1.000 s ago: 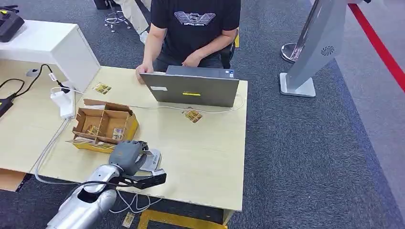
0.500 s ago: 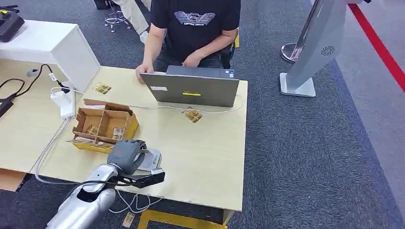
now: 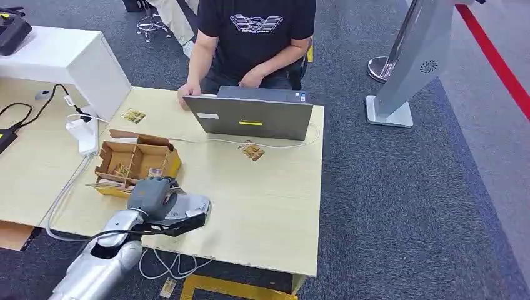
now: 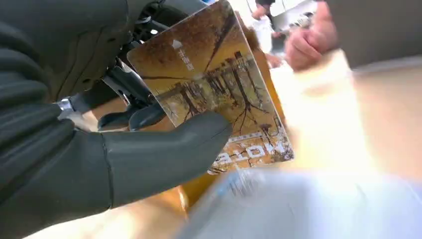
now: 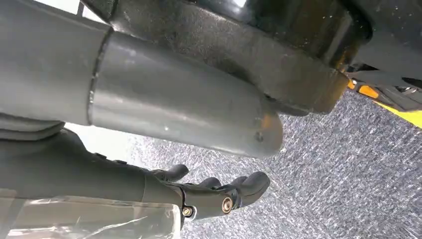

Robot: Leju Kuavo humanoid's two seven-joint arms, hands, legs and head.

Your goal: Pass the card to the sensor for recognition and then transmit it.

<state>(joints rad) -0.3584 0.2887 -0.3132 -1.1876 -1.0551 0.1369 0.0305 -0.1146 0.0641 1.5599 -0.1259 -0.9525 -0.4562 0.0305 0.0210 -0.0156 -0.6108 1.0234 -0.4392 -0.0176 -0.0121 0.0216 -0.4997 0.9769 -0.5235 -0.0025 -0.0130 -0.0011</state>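
Left wrist view: left hand (image 4: 99, 149) pinches card (image 4: 214, 94).

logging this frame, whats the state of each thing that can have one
card: held in the left hand, thumb pressed on its face
left hand: gripping the card, beside the cardboard box
right hand: holding nothing, fingers stretched out, over the carpet
cardboard box: flaps open, cards inside
laptop: lid open, facing the person

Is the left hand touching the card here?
Touching. In the left wrist view the left hand pins the card between thumb and fingers.
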